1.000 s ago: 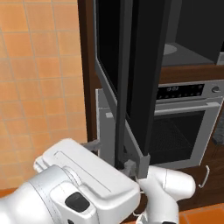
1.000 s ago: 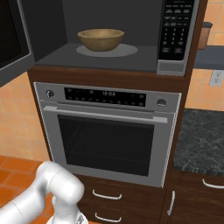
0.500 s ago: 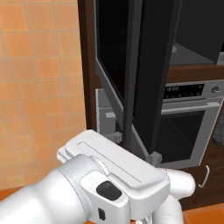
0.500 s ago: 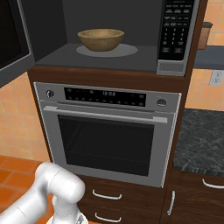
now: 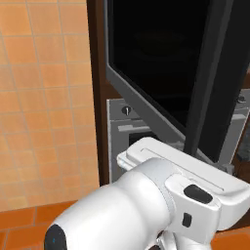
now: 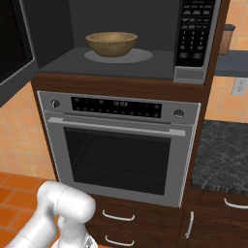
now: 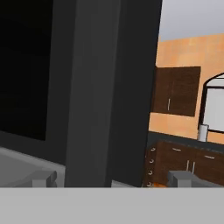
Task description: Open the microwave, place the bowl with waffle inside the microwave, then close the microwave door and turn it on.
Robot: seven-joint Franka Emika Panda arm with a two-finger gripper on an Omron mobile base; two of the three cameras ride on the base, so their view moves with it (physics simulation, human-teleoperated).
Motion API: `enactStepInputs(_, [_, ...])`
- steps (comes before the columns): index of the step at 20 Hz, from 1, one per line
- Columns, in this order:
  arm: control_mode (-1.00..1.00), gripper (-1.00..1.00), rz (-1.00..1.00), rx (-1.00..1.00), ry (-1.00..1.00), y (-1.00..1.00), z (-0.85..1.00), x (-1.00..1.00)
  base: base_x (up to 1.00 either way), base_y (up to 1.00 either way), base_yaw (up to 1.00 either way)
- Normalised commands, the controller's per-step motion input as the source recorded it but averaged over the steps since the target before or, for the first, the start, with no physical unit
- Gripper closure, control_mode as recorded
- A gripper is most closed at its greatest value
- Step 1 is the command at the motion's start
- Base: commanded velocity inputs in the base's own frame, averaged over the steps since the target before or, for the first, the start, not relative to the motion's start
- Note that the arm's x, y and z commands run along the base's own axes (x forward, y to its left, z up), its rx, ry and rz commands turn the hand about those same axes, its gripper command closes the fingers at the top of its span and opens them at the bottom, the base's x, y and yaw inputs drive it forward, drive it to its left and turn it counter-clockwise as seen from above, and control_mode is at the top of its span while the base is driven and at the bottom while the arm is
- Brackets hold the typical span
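- The microwave (image 6: 121,58) is built into dark wood cabinetry directly above a silver oven (image 6: 118,145); its cavity stands open.
- The bowl (image 6: 111,43) sits upright inside the microwave, left of centre on the round grey turntable plate (image 6: 140,56), and well back from the front edge of the cavity floor.
- The waffle cannot be made out; the bowl's inside is hidden from the right base view.
- The microwave's keypad panel (image 6: 194,36) occupies the right side of the front, with a grey button below the key rows.
- The microwave door (image 5: 166,73) is swung out to the left. In the left base view its black glass and grey frame rise above the white arm (image 5: 146,205), with its edge close to the camera.
- In the hand view the door's grey edge (image 7: 92,87) stands upright just ahead of the pincer (image 7: 116,179). The two fingertips are set well apart, one on each side of that edge, with nothing gripped between them.
- Whether a fingertip (image 7: 43,178) touches the door cannot be determined.
- A dark stone countertop (image 6: 223,155) lies to the right of the oven, above drawers with silver handles.
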Motion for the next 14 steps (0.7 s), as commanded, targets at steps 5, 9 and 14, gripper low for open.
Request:
enactStepInputs(5, [-1.0, -1.0, -0.15, 0.0, 0.01, -0.92, 0.0, 0.29, 0.0, 0.0, 0.0])
enactStepInputs(9, [-1.0, -1.0, -0.16, 0.0, 0.0, -0.91, 0.0, 0.45, 0.0, 0.0, 0.0])
enactStepInputs(14, [-1.0, -1.0, -0.24, 0.0, 0.0, -0.95, 0.0, 0.73, 0.0, 0.0, 0.0])
